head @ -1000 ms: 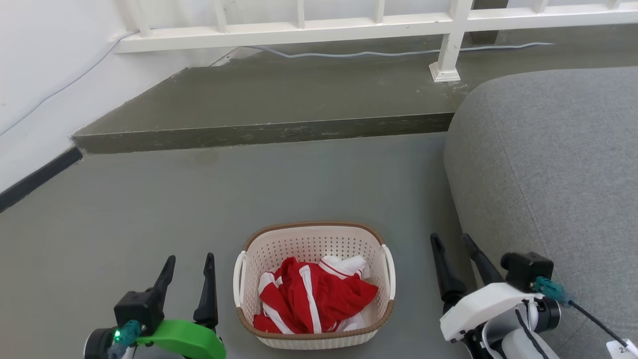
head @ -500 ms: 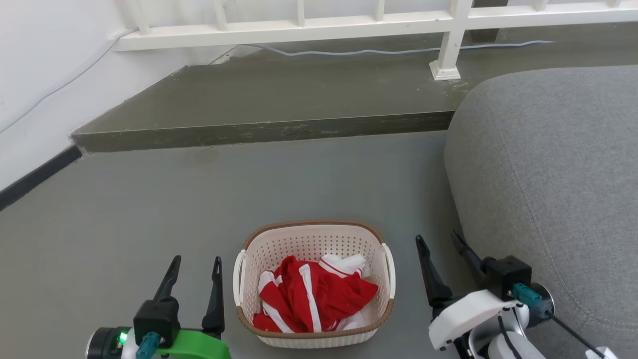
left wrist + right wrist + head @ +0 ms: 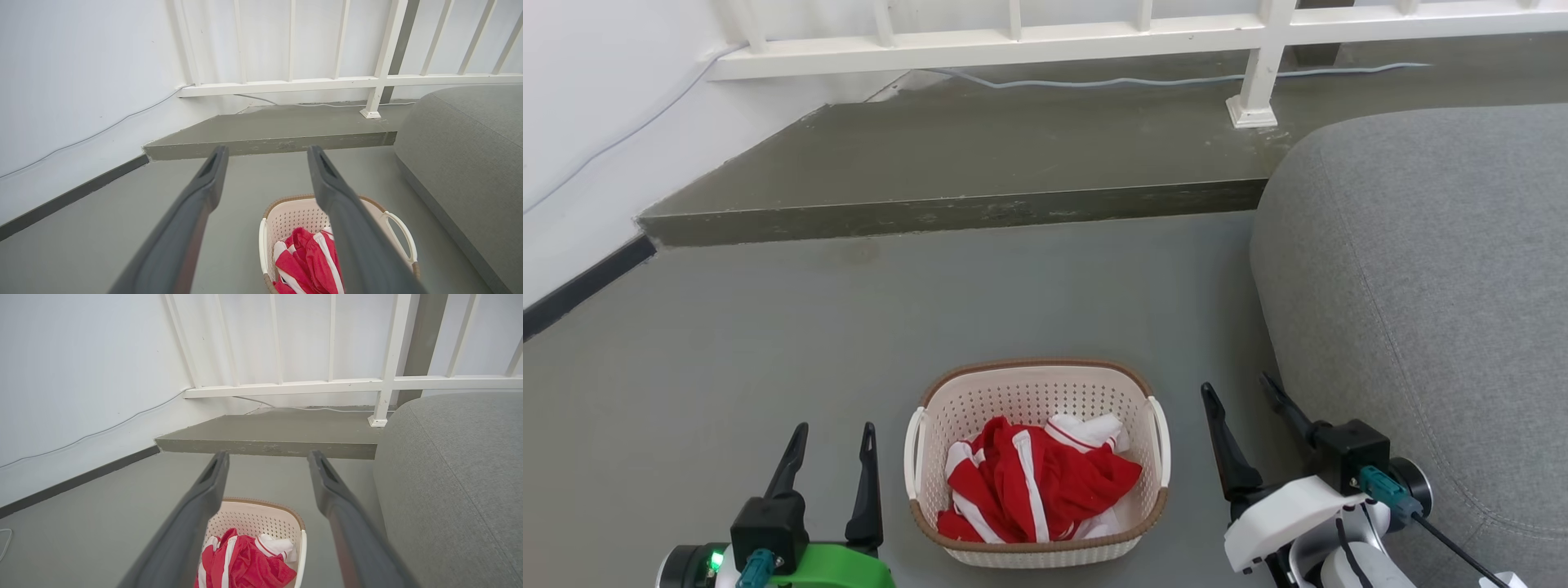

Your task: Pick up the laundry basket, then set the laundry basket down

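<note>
The laundry basket [image 3: 1036, 395] is cream-white and perforated with a brown rim and white side handles. It stands on the grey floor at the bottom middle of the head view, holding red and white clothes [image 3: 1033, 482]. My left gripper [image 3: 835, 431] is open just left of it, apart from the left handle [image 3: 914, 453]. On the basket's other side my right gripper [image 3: 1239, 388] is open, apart from the right handle [image 3: 1161, 441]. The left wrist view has the basket [image 3: 292, 212] below and right of its open fingers [image 3: 212, 171]. In the right wrist view the basket [image 3: 261, 516] lies low between the fingers [image 3: 327, 477].
A grey sofa [image 3: 1429, 278] fills the right side, close beside my right arm. A raised concrete step [image 3: 964, 212] runs across behind the basket, with a white railing [image 3: 1094, 37] and a cable [image 3: 1143, 80] on it. A white wall [image 3: 596, 131] with a dark skirting stands at the left.
The right gripper has shifted left, closer to the basket's right side, and turned at the wrist. The left gripper has turned and edged a little right. The basket has stayed put.
</note>
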Robot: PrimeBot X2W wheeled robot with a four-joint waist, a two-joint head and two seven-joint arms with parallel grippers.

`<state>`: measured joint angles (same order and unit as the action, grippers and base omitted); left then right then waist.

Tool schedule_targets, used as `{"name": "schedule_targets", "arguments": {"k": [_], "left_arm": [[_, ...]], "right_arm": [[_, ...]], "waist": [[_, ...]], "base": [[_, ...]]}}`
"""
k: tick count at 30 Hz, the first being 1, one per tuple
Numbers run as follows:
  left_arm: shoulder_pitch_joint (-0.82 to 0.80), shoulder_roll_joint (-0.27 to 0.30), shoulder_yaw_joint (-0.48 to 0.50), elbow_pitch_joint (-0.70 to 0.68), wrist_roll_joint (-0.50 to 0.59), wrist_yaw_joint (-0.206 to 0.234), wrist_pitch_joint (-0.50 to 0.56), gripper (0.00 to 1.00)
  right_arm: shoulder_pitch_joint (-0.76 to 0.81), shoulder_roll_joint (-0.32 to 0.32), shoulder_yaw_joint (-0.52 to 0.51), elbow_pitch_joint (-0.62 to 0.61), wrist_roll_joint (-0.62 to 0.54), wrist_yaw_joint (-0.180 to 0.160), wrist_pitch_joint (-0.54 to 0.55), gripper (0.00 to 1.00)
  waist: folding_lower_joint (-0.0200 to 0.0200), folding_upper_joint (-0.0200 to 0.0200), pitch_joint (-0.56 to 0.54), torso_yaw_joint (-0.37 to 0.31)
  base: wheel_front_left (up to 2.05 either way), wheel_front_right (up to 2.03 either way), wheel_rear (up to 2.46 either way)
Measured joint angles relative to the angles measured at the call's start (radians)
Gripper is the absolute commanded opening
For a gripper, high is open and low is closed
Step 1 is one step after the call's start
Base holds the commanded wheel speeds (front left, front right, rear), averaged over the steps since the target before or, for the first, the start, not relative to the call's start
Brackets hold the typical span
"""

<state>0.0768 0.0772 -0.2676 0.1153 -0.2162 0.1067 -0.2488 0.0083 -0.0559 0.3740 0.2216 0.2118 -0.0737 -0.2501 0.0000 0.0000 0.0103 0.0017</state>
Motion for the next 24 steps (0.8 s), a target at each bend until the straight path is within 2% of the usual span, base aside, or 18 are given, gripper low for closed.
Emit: {"name": "schedule_targets", "arguments": {"k": [24], "left_arm": [[0.0,-0.005,0.009,0.001,0.0,0.0,0.0,1.0]], "right_arm": [[0.0,0.001,-0.011,-0.002,0.0,0.001,0.0,1.0]], "waist": [[0.0,0.0,0.012,0.001]], "base": [[0.0,0.0,0.0]]}}
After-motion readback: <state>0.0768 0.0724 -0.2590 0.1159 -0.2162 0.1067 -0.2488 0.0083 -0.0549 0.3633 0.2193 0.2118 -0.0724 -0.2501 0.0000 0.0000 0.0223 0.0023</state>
